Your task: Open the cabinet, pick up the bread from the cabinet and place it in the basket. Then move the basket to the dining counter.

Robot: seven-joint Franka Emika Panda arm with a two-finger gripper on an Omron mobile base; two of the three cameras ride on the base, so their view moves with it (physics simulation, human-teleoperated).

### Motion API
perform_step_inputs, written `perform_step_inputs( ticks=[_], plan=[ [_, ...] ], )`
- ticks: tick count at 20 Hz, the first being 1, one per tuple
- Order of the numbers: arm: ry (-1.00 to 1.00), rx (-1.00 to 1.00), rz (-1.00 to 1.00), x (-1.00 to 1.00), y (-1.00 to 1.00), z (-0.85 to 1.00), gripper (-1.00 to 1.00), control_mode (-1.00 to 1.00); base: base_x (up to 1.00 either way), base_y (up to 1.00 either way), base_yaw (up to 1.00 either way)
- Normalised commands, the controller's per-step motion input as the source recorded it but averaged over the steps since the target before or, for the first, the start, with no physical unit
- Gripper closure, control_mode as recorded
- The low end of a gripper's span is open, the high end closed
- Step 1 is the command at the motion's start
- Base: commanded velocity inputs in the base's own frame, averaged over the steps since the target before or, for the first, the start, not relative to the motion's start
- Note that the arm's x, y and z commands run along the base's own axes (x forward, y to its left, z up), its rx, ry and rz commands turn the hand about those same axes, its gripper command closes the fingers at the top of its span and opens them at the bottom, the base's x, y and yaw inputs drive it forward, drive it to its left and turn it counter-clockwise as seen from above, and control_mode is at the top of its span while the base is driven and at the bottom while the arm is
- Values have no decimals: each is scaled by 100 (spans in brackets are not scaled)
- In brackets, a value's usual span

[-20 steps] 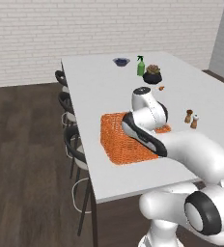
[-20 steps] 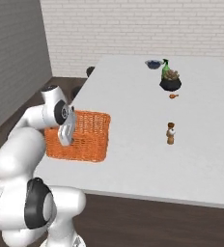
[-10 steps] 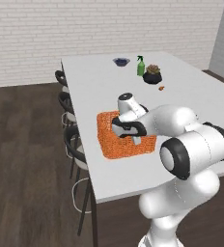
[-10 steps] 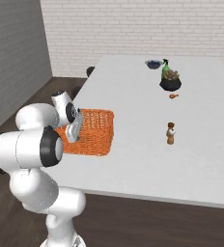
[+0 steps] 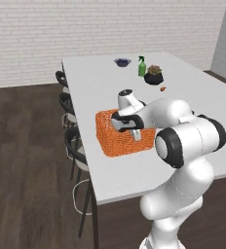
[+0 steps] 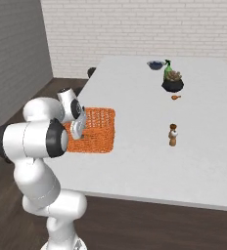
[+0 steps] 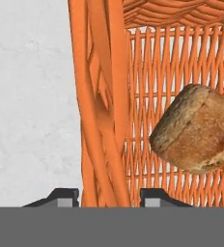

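Since the earlier frame: arm folding back over the basket (image 5: 123,132). Gripper (image 7: 106,195): fingers straddling the basket's wall, narrowly parted, one tip outside, one inside. Bread (image 7: 200,129): lying inside the basket. Basket: sitting on the dining counter (image 6: 149,146).

dining room: long white counter (image 5: 100,82), stools (image 5: 66,102).

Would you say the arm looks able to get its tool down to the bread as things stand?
Probably yes: the bread lies uncovered in the open-topped basket, and the tool straddles the basket's wall right beside it, with nothing over the loaf.
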Motion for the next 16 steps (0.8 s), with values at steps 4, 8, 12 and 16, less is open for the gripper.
perform_step_inputs(
  ticks=[4,8,12,16],
  plan=[
    [1,3,-2,-14,0,3,-100,-100,0,0,0],
    [-5,10,3,-36,0,71,-100,-100,0,0,0],
    [-12,2,3,-46,0,97,-100,-100,0,0,0],
    [-10,3,-5,-90,-4,81,-100,-100,0,0,0]
  ],
)
